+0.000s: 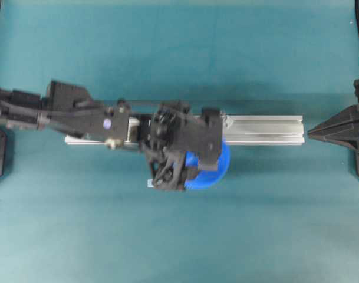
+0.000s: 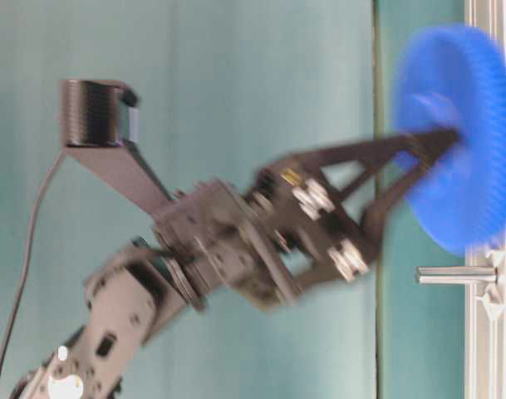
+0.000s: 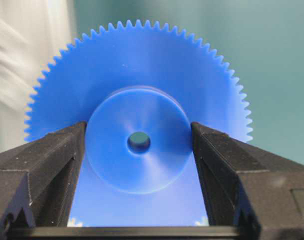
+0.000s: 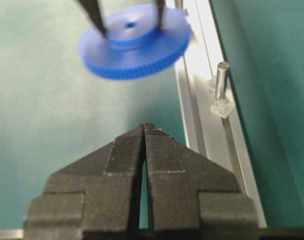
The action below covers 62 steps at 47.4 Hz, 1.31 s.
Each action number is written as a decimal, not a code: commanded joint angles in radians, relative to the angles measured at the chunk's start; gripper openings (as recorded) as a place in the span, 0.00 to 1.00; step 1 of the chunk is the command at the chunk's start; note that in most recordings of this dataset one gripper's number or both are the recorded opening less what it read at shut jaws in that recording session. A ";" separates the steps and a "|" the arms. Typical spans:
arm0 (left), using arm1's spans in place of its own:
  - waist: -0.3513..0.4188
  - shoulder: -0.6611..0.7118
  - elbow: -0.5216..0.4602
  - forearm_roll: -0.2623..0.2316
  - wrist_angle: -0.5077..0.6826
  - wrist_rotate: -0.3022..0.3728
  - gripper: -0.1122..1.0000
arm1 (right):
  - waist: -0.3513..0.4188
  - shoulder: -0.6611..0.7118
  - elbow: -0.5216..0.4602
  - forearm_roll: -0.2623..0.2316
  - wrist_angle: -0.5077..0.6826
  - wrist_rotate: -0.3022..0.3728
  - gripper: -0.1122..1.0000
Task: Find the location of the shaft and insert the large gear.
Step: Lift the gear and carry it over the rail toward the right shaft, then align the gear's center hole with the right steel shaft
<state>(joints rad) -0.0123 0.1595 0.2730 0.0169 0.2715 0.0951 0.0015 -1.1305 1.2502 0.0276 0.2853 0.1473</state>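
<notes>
Your left claw is clamped on the raised hub of the large gear, one finger each side, centre hole clear between them. The gear is in the air, carried beside the aluminium rail with its edge overlapping the rail's near side, not on anything. The table-level view is smeared, so the gear looks in motion.

The shaft stands upright on the rail with a clear plastic piece at its foot. In the table-level view the shaft is free and sits off to one side of the gear, not under the hole. So not aligned, as I read it.

The right claw is closed on nothing, parked at the rail's far end, well apart.

Risks from here:
- The hole is small and the pin thin. Come down off-centre and the gear face hits the pin tip, likely tilting in the grip.
- The grip is on the hub only. A knock on the rail edge could twist the gear.
- A second pin may sit further along the rail, blurred at the right wrist view's top edge; pick one and commit.
- Letting go before the hole is on the pin would leave the gear on the rail or the surface.
</notes>
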 commanded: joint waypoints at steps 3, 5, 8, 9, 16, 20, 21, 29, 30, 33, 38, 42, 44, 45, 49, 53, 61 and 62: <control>0.034 -0.035 -0.054 0.002 -0.051 0.044 0.74 | -0.002 0.000 -0.008 -0.002 -0.005 0.006 0.13; 0.044 -0.029 -0.061 0.002 -0.061 0.058 0.74 | 0.000 -0.003 -0.008 0.000 -0.005 0.006 0.13; 0.058 -0.020 -0.072 0.003 -0.078 0.081 0.74 | 0.000 -0.006 -0.006 -0.002 -0.005 0.006 0.13; 0.061 -0.015 -0.075 0.002 -0.083 0.091 0.74 | -0.002 -0.008 -0.005 -0.002 -0.005 0.006 0.13; 0.075 0.014 -0.103 0.003 -0.109 0.138 0.74 | 0.000 -0.011 -0.003 -0.002 -0.005 0.006 0.13; 0.078 0.031 -0.114 0.002 -0.109 0.150 0.74 | 0.000 -0.012 -0.003 -0.002 -0.005 0.006 0.13; 0.080 0.035 -0.114 0.002 -0.109 0.152 0.74 | 0.000 -0.014 -0.002 -0.002 -0.006 0.006 0.13; 0.094 0.060 -0.120 0.003 -0.112 0.153 0.74 | -0.002 -0.014 -0.002 -0.002 -0.006 0.006 0.13; 0.095 0.061 -0.120 0.003 -0.114 0.153 0.74 | -0.002 -0.014 -0.002 -0.002 -0.006 0.006 0.13; 0.101 0.067 -0.121 0.003 -0.114 0.155 0.74 | -0.002 -0.015 -0.002 -0.002 -0.005 0.006 0.13; 0.110 0.080 -0.121 0.002 -0.114 0.155 0.74 | -0.002 -0.015 0.000 -0.002 -0.006 0.006 0.13; 0.115 0.091 -0.121 0.002 -0.114 0.156 0.74 | -0.002 -0.015 0.000 -0.002 -0.009 0.008 0.13; 0.117 0.097 -0.121 0.003 -0.114 0.156 0.74 | -0.002 -0.015 0.000 -0.002 -0.009 0.006 0.13; 0.118 0.098 -0.121 0.002 -0.114 0.156 0.74 | -0.002 -0.017 0.000 -0.002 -0.009 0.006 0.13; 0.120 0.106 -0.123 0.003 -0.114 0.156 0.74 | -0.002 -0.018 0.000 -0.002 -0.009 0.006 0.13; 0.120 0.110 -0.124 0.002 -0.114 0.156 0.74 | -0.002 -0.021 0.000 -0.002 -0.009 0.006 0.13; 0.123 0.112 -0.124 0.003 -0.114 0.156 0.74 | -0.003 -0.023 0.000 -0.002 -0.009 0.006 0.13; 0.124 0.112 -0.124 0.003 -0.112 0.156 0.74 | -0.003 -0.023 0.000 -0.002 -0.009 0.008 0.13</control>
<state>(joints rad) 0.0982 0.2884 0.1687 0.0169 0.1641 0.2500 0.0015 -1.1612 1.2609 0.0276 0.2853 0.1473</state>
